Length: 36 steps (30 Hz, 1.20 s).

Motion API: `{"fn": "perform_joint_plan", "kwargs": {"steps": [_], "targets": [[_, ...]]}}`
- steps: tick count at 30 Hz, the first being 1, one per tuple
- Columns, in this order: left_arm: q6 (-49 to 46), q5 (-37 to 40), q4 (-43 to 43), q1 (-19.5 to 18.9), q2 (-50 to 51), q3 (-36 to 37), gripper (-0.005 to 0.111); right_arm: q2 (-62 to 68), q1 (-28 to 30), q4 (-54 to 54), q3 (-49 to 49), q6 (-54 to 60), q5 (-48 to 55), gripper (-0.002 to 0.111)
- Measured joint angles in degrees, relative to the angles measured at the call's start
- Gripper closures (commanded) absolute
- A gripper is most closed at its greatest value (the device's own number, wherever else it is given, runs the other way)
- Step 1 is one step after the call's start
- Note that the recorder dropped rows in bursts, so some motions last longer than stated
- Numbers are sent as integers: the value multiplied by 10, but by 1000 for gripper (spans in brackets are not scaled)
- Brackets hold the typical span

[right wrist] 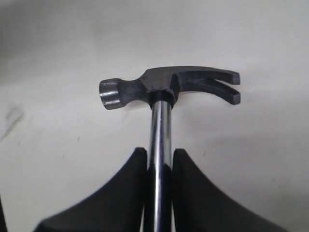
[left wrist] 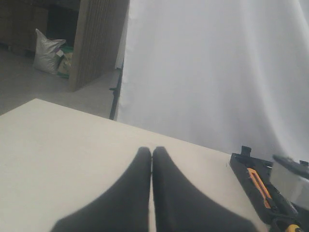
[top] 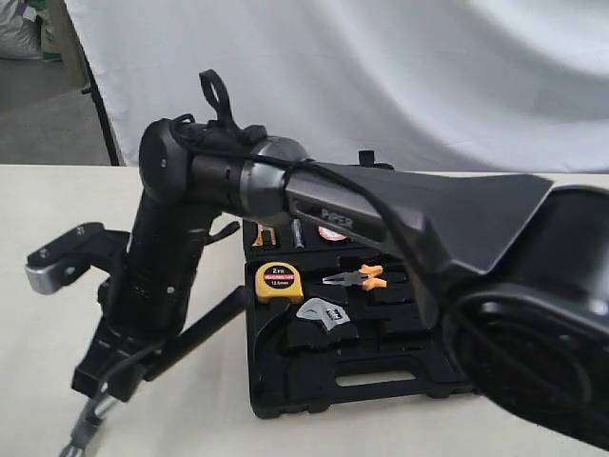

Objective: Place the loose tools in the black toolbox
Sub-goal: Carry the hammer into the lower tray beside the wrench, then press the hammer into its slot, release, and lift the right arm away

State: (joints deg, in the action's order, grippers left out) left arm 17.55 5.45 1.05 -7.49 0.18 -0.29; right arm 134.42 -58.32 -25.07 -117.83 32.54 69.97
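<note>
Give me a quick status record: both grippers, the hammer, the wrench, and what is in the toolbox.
right gripper: shut on the hammer, clamping its steel shaft below the head
hammer location: outside the toolbox, to its left in the exterior view; lifted or resting on the table, cannot tell
left gripper: shut, empty, above bare table
toolbox: open, lying flat on the table
wrench: in the toolbox
also in the toolbox: tape measure, pliers
left to do: hammer into the toolbox
</note>
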Motion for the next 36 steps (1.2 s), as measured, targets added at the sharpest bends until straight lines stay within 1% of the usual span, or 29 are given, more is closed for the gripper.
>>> {"fn": "perform_joint_plan", "kwargs": {"steps": [4,5,6,7,9,12,15,19,22,24,26,31,36], "targets": [[0,0,0,0,0,0,106,-67,0,7,143,34,0,109],[0,0,0,0,0,0,106,-99,0,20,198,39,-12,109],[0,0,0,0,0,0,106,-115,0,30,224,41,-27,109],[0,0,0,0,0,0,106,-146,0,54,260,45,-67,109],[0,0,0,0,0,0,106,-186,0,88,279,48,-99,109],[0,0,0,0,0,0,106,-228,0,109,280,56,-106,109],[0,0,0,0,0,0,106,-252,26,119,280,69,-99,109],[0,0,0,0,0,0,106,-269,120,107,280,136,-78,109],[0,0,0,0,0,0,106,-272,198,30,301,224,-75,109],[0,0,0,0,0,0,106,-273,224,-9,325,275,-74,109],[0,0,0,0,0,0,106,-274,235,-34,352,317,-79,109],[0,0,0,0,0,0,106,-271,238,-47,419,392,-155,109],[0,0,0,0,0,0,106,-249,238,-49,430,416,-199,109]]}}
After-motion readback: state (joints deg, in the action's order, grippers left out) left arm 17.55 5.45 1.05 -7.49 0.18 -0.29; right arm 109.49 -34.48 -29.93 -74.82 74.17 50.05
